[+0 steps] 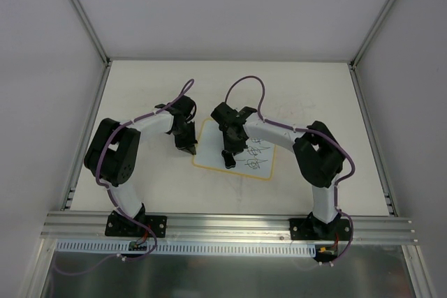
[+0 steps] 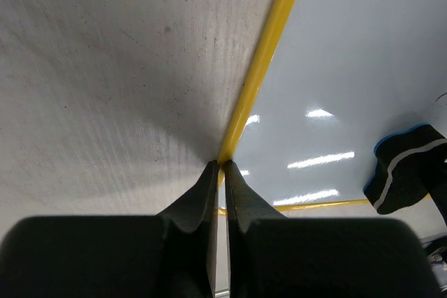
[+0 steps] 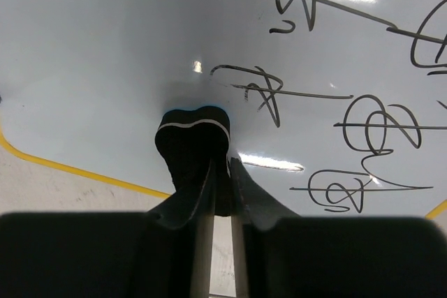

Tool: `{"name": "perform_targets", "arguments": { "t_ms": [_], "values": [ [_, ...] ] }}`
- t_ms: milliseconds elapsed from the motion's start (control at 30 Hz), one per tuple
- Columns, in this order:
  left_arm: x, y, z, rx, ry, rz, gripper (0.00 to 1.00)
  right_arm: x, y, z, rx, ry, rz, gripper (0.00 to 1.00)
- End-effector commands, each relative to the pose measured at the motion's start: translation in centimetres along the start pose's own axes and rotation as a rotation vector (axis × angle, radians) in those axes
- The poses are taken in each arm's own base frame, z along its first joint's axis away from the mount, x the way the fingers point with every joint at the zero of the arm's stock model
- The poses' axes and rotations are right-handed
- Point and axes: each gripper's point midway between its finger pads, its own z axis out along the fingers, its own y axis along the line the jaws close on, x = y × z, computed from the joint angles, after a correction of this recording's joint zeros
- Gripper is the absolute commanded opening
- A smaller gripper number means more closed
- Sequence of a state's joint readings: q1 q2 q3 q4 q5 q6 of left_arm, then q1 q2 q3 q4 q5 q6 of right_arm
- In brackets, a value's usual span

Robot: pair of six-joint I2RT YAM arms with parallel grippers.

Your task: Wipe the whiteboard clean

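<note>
Step in hand: you are partway through the wipe; the right pincer (image 3: 222,164) has the eraser (image 3: 192,137) set down on the whiteboard (image 3: 105,47); by my reading some writing is rubbed out already, since the scribbles' left ends are broken.
Board: the whiteboard lies flat on the table (image 1: 140,95) between your two arms, slightly askew in the top view; its left part is bare and the writing fills its right part.
Left side: the left pincer (image 2: 222,165) is pressed together, tips planted right at the yellow rim (image 2: 260,68) on the board's left edge; whether it nips the rim or only pins it, you cannot tell.
Right side: the right pincer is opening around the eraser, a small black block with a pale stripe, on the bare area just left of the writing.
Next move: sweep the eraser across the scribbles with steady downward pressure; bear on the rim with the left tips so the board does not slide; expect several passes, as the rows are stacked.
Left arm pose: elbow thrown out to the left; forearm reaching inward; wrist bent down onto the rim.
Right arm pose: elbow out to the right; forearm angled in over the board; wrist pitched steeply down.
</note>
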State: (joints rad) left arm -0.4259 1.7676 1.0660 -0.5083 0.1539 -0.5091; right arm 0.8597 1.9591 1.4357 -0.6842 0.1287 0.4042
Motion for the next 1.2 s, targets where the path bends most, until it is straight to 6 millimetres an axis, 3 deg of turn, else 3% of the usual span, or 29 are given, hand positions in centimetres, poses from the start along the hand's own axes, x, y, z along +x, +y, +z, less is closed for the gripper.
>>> {"name": "perform_targets", "arguments": {
  "t_ms": [0, 167, 267, 400, 667, 767, 867, 1100, 1167],
  "values": [
    [2.7, 2.5, 1.5, -0.098, 0.078, -0.015, 0.0, 0.6, -1.9, -1.1, 0.054, 0.0, -0.027, 0.2],
    [2.4, 2.3, 1.2, -0.089, 0.067, -0.015, 0.0, -1.3, -1.1, -3.5, 0.015, -0.078, -0.038, 0.46],
    [2.6, 2.4, 1.3, -0.094, 0.071, -0.014, 0.0, -1.7, -0.1, -4.3, -0.015, -0.094, -0.053, 0.55],
    [2.6, 2.4, 1.4, -0.094, 0.075, -0.013, 0.0, -1.1, 0.9, -3.6, -0.035, -0.068, -0.065, 0.64],
    [2.6, 2.5, 1.3, -0.095, 0.074, -0.013, 0.0, -0.1, 2.0, -1.4, -0.035, -0.015, -0.091, 0.67],
    [2.6, 2.5, 1.4, -0.097, 0.075, -0.01, 0.0, 0.1, 2.0, -0.6, -0.022, 0.002, -0.096, 0.65],
    [2.6, 2.5, 1.4, -0.098, 0.076, -0.013, 0.0, 0.3, 1.5, 0.2, 0.005, 0.006, -0.1, 0.57],
    [2.7, 2.6, 1.4, -0.104, 0.074, -0.01, 0.0, 0.8, -0.6, 0.8, 0.08, -0.001, -0.103, 0.12],
    [2.8, 2.7, 1.4, -0.105, 0.075, -0.012, 0.0, 1.0, -1.6, 0.8, 0.107, -0.005, -0.1, 0.08]
  ]
}}
